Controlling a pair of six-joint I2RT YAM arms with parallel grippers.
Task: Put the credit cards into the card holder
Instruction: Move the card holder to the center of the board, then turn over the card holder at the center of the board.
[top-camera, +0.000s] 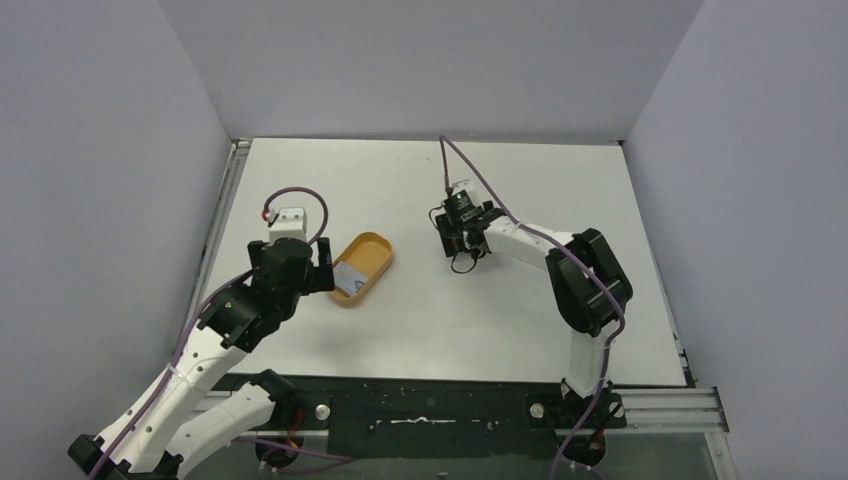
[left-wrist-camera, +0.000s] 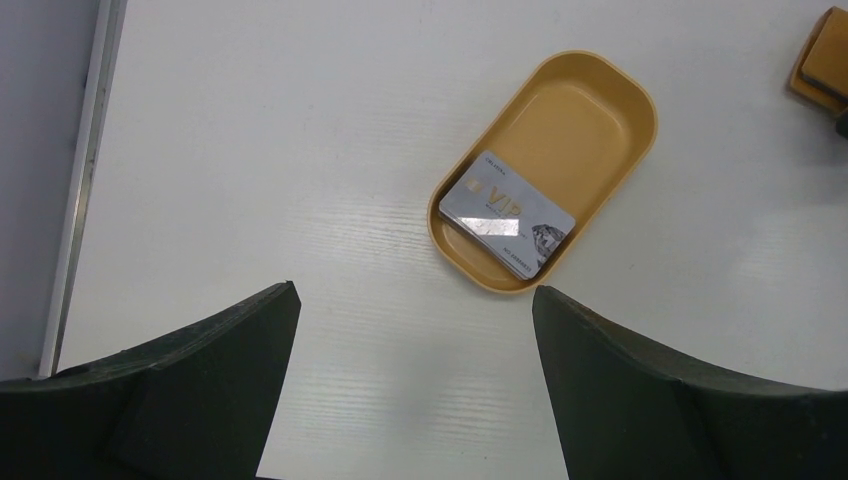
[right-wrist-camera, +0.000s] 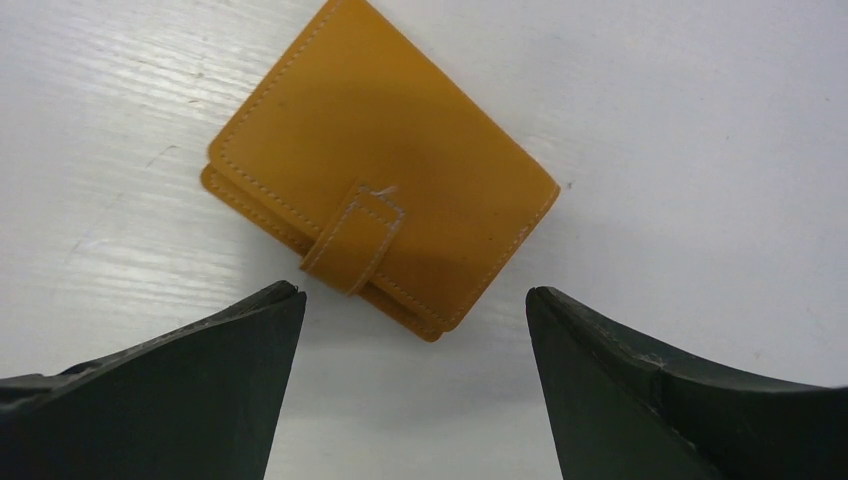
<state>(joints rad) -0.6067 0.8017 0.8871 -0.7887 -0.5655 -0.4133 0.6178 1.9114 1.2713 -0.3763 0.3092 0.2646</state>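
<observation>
Shows the credit cards (left-wrist-camera: 508, 215) stacked in an orange oval tray (left-wrist-camera: 590, 120), at the tray end nearer the left fingers (left-wrist-camera: 200, 390). Top card silvery grey with gold "VIP" lettering, face up, squarely across the tray. Places the stack ahead of the left gripper (left-wrist-camera: 415, 292), a little toward the finger on that view's right side, beyond the tips and touching neither. Has those fingers spread wide, with only bare white table (left-wrist-camera: 250, 150) in the gap. Seen from above, puts the left gripper just beside the tray's near end.

Shows the card holder (right-wrist-camera: 385, 170) closed and flat on the table, tan-orange with light stitching, its strap tab (right-wrist-camera: 352, 248) folded over the edge nearest the right fingers (right-wrist-camera: 200, 390). Sets it just ahead of the right gripper (right-wrist-camera: 415, 292), turned at an angle, lower corner reaching into the gap past the tips. Has these fingers parted wide too, gripping nothing.

Puts holder and tray well apart: in the left wrist view, only a corner of the holder at the far right edge, past the tray.
</observation>
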